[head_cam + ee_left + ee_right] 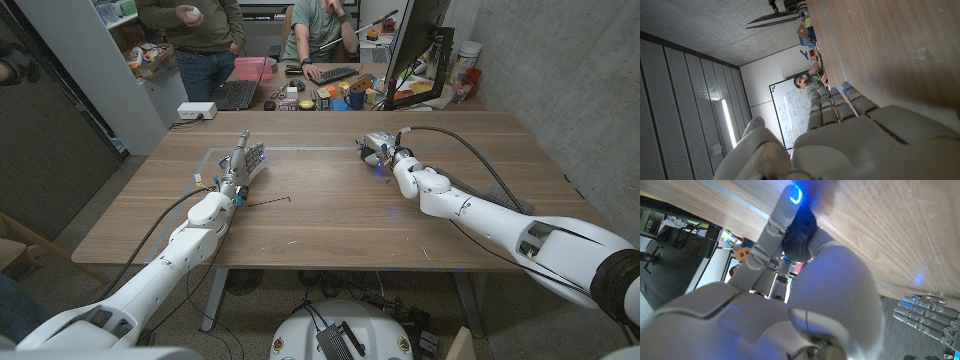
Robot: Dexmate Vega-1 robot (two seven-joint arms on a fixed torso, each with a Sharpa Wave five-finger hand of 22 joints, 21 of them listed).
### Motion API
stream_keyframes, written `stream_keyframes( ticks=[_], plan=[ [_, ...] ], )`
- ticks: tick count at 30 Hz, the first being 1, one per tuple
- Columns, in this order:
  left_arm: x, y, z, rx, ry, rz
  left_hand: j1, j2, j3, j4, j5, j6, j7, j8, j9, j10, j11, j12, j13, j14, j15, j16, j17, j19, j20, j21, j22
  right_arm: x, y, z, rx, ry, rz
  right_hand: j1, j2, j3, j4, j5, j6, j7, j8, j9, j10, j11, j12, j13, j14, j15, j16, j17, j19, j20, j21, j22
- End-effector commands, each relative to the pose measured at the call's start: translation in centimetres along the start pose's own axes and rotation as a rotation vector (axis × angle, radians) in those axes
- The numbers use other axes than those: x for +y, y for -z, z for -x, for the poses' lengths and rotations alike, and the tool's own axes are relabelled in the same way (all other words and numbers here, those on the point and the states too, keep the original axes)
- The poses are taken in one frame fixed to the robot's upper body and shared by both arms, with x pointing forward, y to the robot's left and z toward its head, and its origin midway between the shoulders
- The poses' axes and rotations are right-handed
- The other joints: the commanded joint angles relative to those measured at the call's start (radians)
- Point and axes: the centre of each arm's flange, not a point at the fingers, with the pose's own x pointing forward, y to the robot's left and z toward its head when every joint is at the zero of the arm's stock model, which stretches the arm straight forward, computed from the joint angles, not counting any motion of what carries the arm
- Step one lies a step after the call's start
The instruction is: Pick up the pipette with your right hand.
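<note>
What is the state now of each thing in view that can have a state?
Left hand: on edge above the table, fingers straight, holding nothing.
Right hand: low at the table, fingers curled; whether it holds anything, I cannot tell.
Thin dark rod: lying on the table near the left hand, untouched; perhaps a hex key.
Laptop: lid open.
</note>
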Motion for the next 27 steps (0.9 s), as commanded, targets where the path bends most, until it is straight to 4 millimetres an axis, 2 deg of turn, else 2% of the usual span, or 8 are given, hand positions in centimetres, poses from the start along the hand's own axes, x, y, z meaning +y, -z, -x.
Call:
stream_keyframes(
  ticks=[1,9,13,19,27],
  plan=[
    [0.0,-0.1,0.2,-0.001,-0.001,0.001,0.005,0.005,-0.004,-0.001,0.004,0.008,0.000,0.003,0.005,0.008,-0.003,0.001,0.001,0.011,-0.001,0.003,0.005,-0.001,0.001,0.001,0.004,-0.4,-0.2,0.3,0.014,0.017,-0.008,0.020,0.015,0.009,0.006,-0.009,0.015,0.004,0.004,0.004,0.143,-0.137,0.141,0.559,0.102,-0.151,-0.007,0.011,0.001,-0.004,0.021,-0.006],
    [-0.1,0.1,0.2,-0.004,0.007,0.008,0.005,0.006,-0.005,-0.001,0.004,0.010,-0.001,0.003,0.005,0.007,-0.005,0.001,0.001,0.011,-0.001,0.004,0.005,-0.001,0.001,0.001,0.004,-1.2,-0.5,0.2,0.008,-0.011,0.005,0.021,0.011,0.017,0.004,-0.016,0.015,0.005,-0.010,-0.019,0.140,-0.131,0.128,0.558,0.112,-0.151,-0.023,0.016,-0.004,-0.005,0.041,-0.017],
    [0.1,0.3,0.2,-0.003,0.001,0.013,0.006,0.006,-0.005,-0.001,0.004,0.010,0.001,0.003,0.005,0.008,-0.005,0.001,0.001,0.011,-0.001,0.003,0.005,-0.001,0.001,0.001,0.004,-2.3,-1.1,0.2,-0.013,-0.034,0.038,0.004,0.013,0.017,0.014,-0.021,0.022,0.002,-0.018,-0.034,0.176,-0.149,0.126,0.548,0.114,-0.151,-0.037,0.011,-0.007,-0.004,0.054,-0.021],
    [0.3,0.8,0.2,0.002,0.000,0.021,0.006,0.006,-0.006,-0.001,0.004,0.010,0.000,0.003,0.005,0.008,-0.005,0.001,0.001,0.011,-0.001,0.003,0.005,-0.001,0.002,0.001,0.004,-4.6,-2.1,0.4,-0.037,-0.077,0.075,-0.006,0.010,0.030,0.013,-0.025,0.044,0.002,-0.027,-0.058,0.190,-0.152,0.134,0.572,0.115,-0.151,-0.054,0.013,-0.013,-0.002,0.083,-0.007],
    [0.0,0.9,-0.2,-0.006,0.021,0.027,0.007,0.007,-0.007,-0.002,0.004,0.010,0.000,0.002,0.005,0.008,-0.004,0.001,0.001,0.012,0.001,0.004,0.005,-0.001,0.004,0.001,0.004,-8.0,-2.9,0.4,-0.041,-0.144,0.083,-0.019,0.002,0.059,0.010,-0.029,0.054,0.006,-0.018,-0.041,0.203,-0.165,0.161,0.628,0.122,-0.152,-0.072,0.030,-0.037,-0.001,0.109,0.001]
  ],
)
